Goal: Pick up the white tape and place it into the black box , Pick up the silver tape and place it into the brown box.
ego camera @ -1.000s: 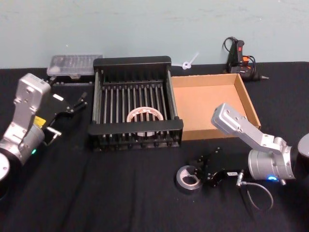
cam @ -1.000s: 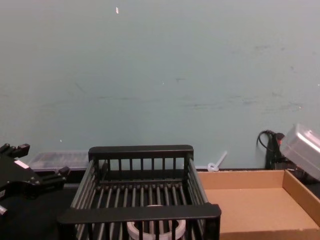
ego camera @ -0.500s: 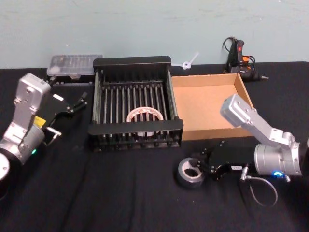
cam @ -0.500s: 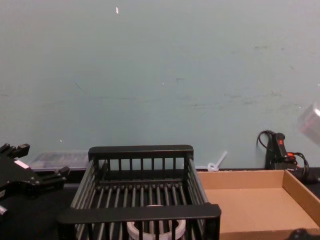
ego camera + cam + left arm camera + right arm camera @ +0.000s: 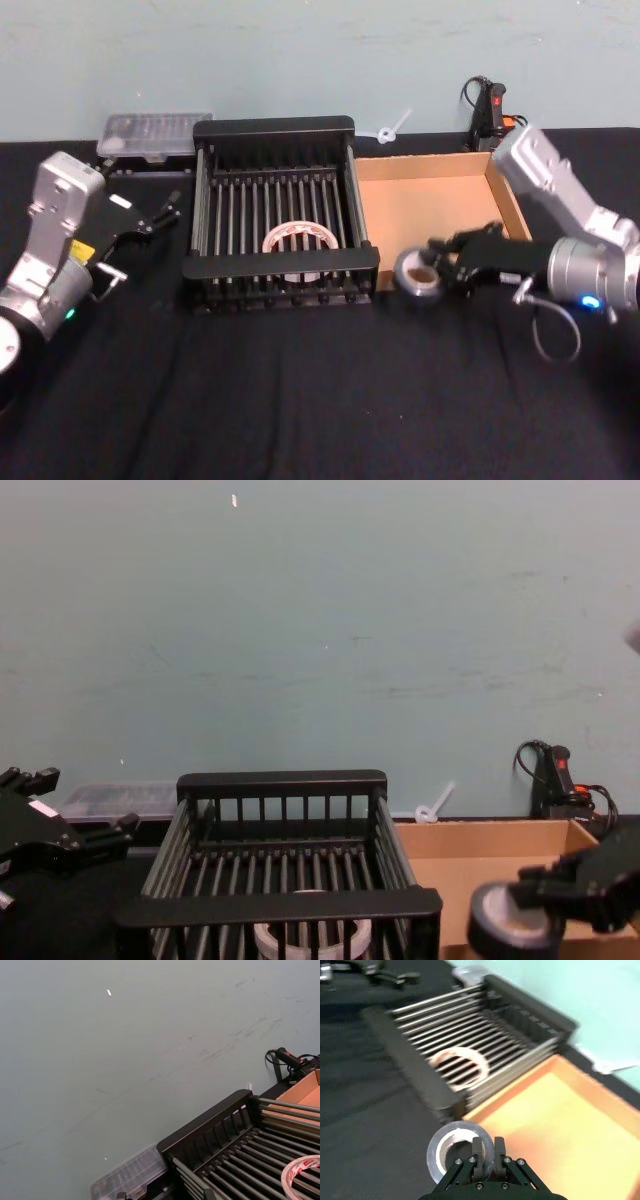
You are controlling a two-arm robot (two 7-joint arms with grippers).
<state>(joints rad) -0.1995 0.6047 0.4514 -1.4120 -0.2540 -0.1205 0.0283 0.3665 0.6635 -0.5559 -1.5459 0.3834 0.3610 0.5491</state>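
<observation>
Black cloth covers the table under a pale green wall. My right gripper (image 5: 447, 268) is clamped on the rim of the silver tape (image 5: 418, 273), carried just above the near left corner of the brown box (image 5: 420, 215); its open floor lies far and right of the roll. The roll's hole faces mostly upward, tilted. White tape (image 5: 299, 240) already lies in the black box (image 5: 280, 128). My left gripper (image 5: 160, 212) idles left of the crate, widely parted.

Even, soft light, no hard shadows; the right wrist view is motion-blurred, and the dark tabletop (image 5: 250, 400) swallows detail.
</observation>
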